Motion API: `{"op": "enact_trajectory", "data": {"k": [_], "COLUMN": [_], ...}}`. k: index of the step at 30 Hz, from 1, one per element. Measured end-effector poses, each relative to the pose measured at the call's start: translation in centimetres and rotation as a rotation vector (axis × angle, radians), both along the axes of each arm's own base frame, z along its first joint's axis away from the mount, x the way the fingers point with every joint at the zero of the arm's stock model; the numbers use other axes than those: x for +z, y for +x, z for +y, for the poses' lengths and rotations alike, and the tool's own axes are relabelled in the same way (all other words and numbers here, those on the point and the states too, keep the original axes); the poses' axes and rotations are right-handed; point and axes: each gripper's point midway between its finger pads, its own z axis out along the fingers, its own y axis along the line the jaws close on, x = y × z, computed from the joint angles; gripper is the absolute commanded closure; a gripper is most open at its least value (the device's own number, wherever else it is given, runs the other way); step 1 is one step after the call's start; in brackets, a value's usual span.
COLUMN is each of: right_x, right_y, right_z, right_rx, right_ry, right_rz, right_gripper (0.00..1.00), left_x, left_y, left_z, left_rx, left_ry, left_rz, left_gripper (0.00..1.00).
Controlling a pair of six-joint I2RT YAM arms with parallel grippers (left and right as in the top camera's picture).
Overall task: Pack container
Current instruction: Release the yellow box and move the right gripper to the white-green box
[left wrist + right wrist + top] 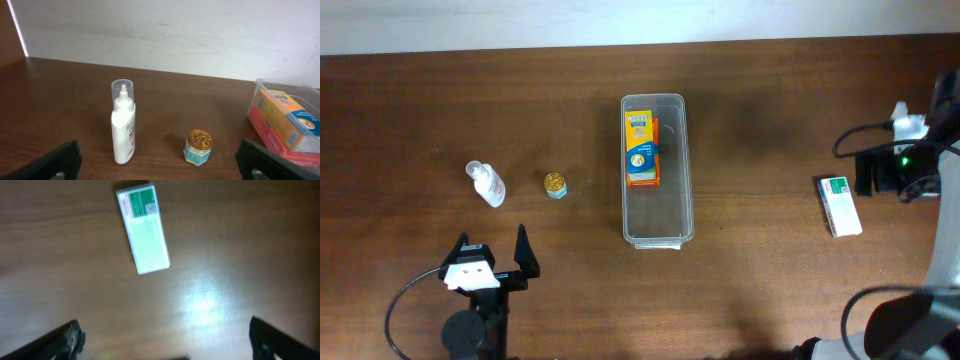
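Note:
The clear plastic container (689, 170) lies lengthwise at the table's middle, with an orange and yellow box (641, 150) in its far half. From the left wrist, the container (260, 86) and that box (285, 117) show at the right edge. A white bottle (486, 184) and a small gold-lidded jar (556, 185) lie left of the container. My left gripper (492, 250) is open, just short of the upright bottle (123, 125) and jar (199, 147). Over bare table, my right gripper (876, 172) is open beside a green and white box (839, 204), seen as well in the right wrist view (145, 230).
A white wall runs behind the table's far edge (150, 70). Cables loop beside both grippers' wrists, at the left (405, 300) and at the right (855, 300). The tabletop is dark brown wood (770, 120).

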Motion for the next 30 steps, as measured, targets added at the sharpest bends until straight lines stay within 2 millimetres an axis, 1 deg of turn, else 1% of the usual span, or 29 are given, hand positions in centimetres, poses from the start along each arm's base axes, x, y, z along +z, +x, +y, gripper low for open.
{"op": "enact_trajectory", "data": {"k": [1,4,7,11,14,17,19,25,30], "right_x": [-0.8,-4.1,-6.6,-9.6,-11.1,-12.0,-12.7,-15.5,-16.9], "right_y": [-0.1,-0.3,-0.4,0.2,1.3,2.7,3.3,3.0,3.2], "right_z": [-0.3,-1.6,-1.6,-1.4,-1.7,-2.4,-2.6,-2.4,-2.3], "right_rx": [0.007,0.038,0.084,0.171,0.208,0.226,0.234,0.238,0.226], "right_ry": [0.002,0.007,0.036,0.062,0.054,0.031,0.028,0.072,0.094], "right_rz": [0.009,0.031,0.036,0.024,-0.003,-0.041,-0.048,0.009,0.025], "right_gripper": [0.02,0.01,0.02,0.02,0.02,0.02,0.02,0.01,0.01], "left_x": [0.0,0.0,0.0,0.0,0.0,0.0,0.0,0.0,0.0], "left_y": [0.0,0.0,0.0,0.0,0.0,0.0,0.0,0.0,0.0], "left_z": [0.0,0.0,0.0,0.0,0.0,0.0,0.0,0.0,0.0], "left_rx": [0.000,0.000,0.000,0.000,0.000,0.000,0.000,0.000,0.000], "left_ry": [0.000,0.000,0.000,0.000,0.000,0.000,0.000,0.000,0.000], "left_rz": [0.000,0.000,0.000,0.000,0.000,0.000,0.000,0.000,0.000], "left_gripper": [0.01,0.01,0.01,0.01,0.01,0.01,0.01,0.01,0.01]}}
